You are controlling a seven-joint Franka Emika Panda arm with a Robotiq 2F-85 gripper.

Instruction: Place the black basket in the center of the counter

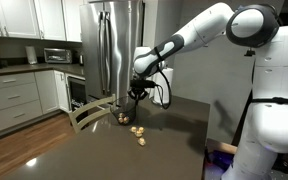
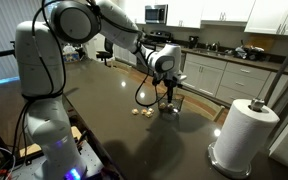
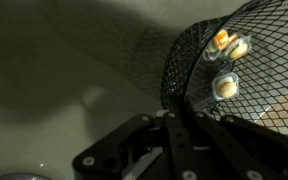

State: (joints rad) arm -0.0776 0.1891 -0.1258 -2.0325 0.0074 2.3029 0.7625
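My gripper (image 3: 174, 128) is shut on the rim of the black basket (image 3: 234, 60), whose wire mesh fills the upper right of the wrist view. Small tan lumps (image 3: 227, 46) show through the mesh. In both exterior views the gripper (image 1: 137, 90) (image 2: 170, 92) hangs over the far part of the dark counter (image 1: 94, 150) (image 2: 114, 125), with the basket (image 1: 134, 100) (image 2: 170, 106) low beneath it. I cannot tell whether the basket touches the counter.
Loose tan lumps (image 1: 138, 130) (image 2: 141, 112) lie on the counter near the basket. A paper towel roll (image 2: 246, 135) stands at one counter corner. A steel fridge (image 1: 117, 45) and white cabinets (image 1: 19, 95) stand behind. A chair back (image 1: 89, 115) is at the counter's edge.
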